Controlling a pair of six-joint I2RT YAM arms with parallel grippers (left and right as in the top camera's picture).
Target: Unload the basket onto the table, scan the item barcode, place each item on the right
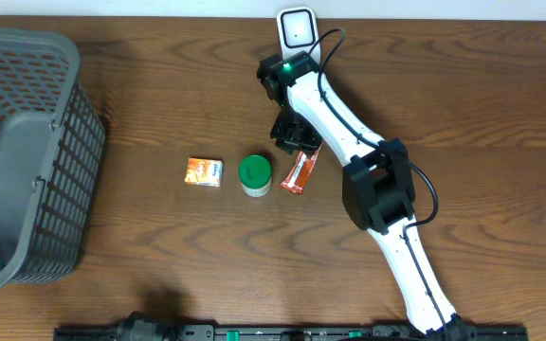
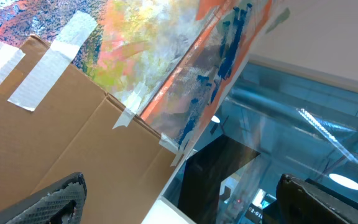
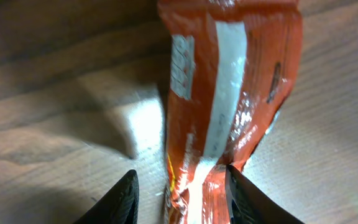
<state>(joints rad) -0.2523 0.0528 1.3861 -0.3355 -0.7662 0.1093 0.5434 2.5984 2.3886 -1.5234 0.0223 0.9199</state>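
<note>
Lying flat on the wooden table [image 1: 463, 95], the orange snack packet [image 1: 299, 174] sits just beside the green-lidded jar [image 1: 254, 175], on the jar's right side, angled with its upper end tipped away from the jar. The right claw [image 3: 180, 186] hangs low over that upper end of the packet, a little farther up the table than the jar. In the right wrist view its jaws are parted and straddle the crinkled end: one finger [image 3: 241, 196] meets the wrapper's edge, while the other [image 3: 124, 198] stands apart from it with bare wood showing between, so the packet is not pinched.

A small orange box [image 1: 204, 171] lies on the jar's other side, near it but not touching. Past the box, well apart from the jar, stands a grey mesh basket [image 1: 64, 189]. The white scanner [image 1: 297, 28] rests at the far edge of the table, well beyond the jar and slightly to its right.

The left claw [image 2: 188, 202] is spread wide with nothing between its fingers, facing a taped cardboard box [image 2: 73, 137], not the jar.
</note>
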